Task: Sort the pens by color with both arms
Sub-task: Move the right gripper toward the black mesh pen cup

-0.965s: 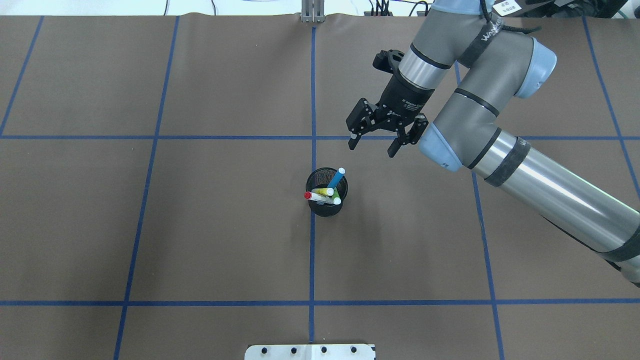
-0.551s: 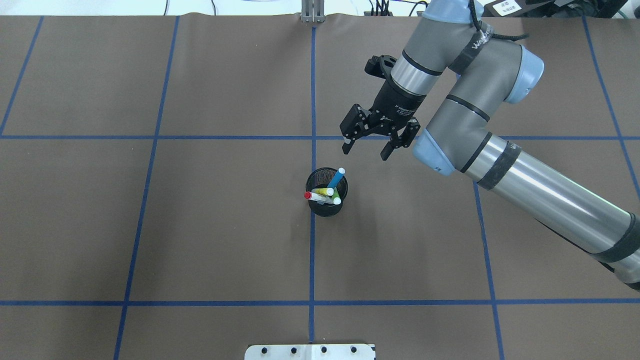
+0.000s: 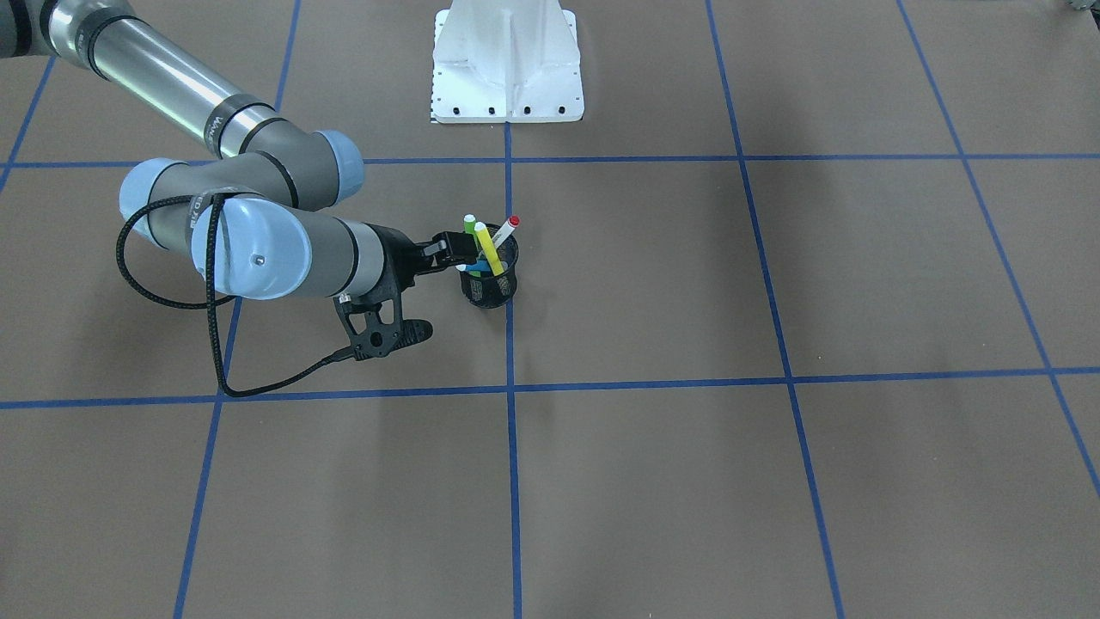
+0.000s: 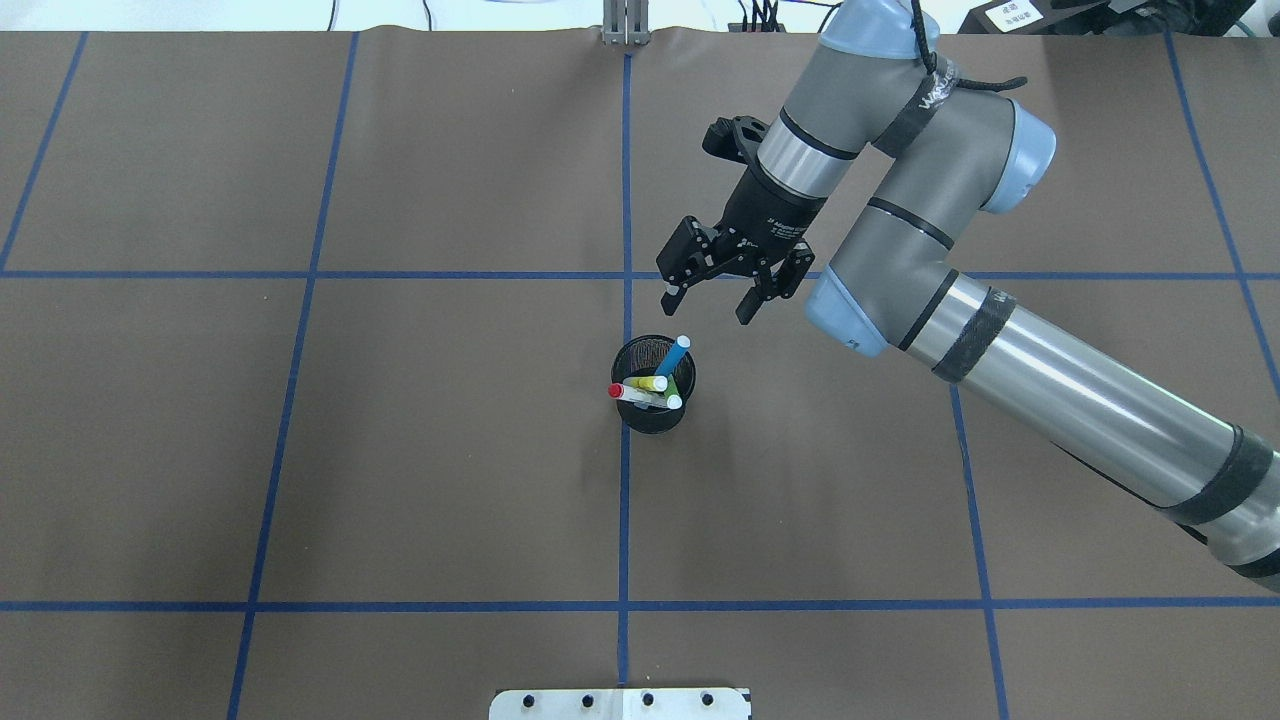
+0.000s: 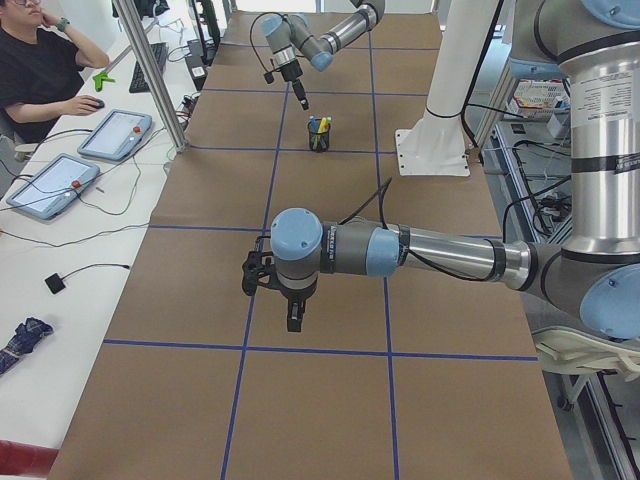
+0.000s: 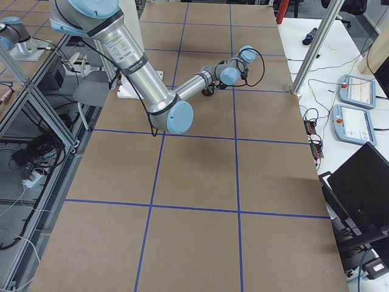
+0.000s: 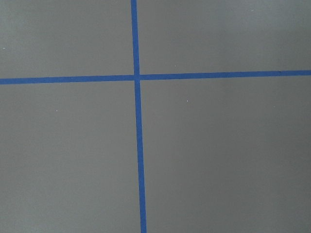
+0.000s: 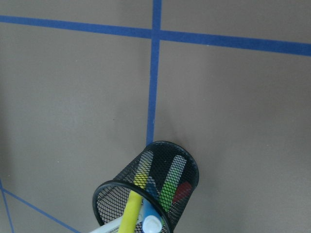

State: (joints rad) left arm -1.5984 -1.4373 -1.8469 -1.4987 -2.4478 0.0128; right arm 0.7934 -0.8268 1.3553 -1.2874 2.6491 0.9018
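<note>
Blue tape lines [image 4: 450, 275] are crossing the brown bench [image 4: 400, 450]. Above it the right hand [image 4: 706, 307], spread apart and empty, is sliding in toward the mesh cup [image 4: 652, 418] and now hovering just beyond its far side. All four pens [image 4: 673, 357] are standing inside the cup, so sorting is only beginning. The left hand [image 5: 291, 312] is hanging well away from the cup, and I cannot tell whether it is apart or together.

A black mesh cup [image 4: 655, 420] stands on a brown table [image 4: 420, 450], right by a blue tape line [image 4: 624, 520]. A white metal base [image 3: 507, 64] sits far from the cup. A person [image 5: 40, 70] sits at a side desk near two flat screens [image 5: 115, 135].
</note>
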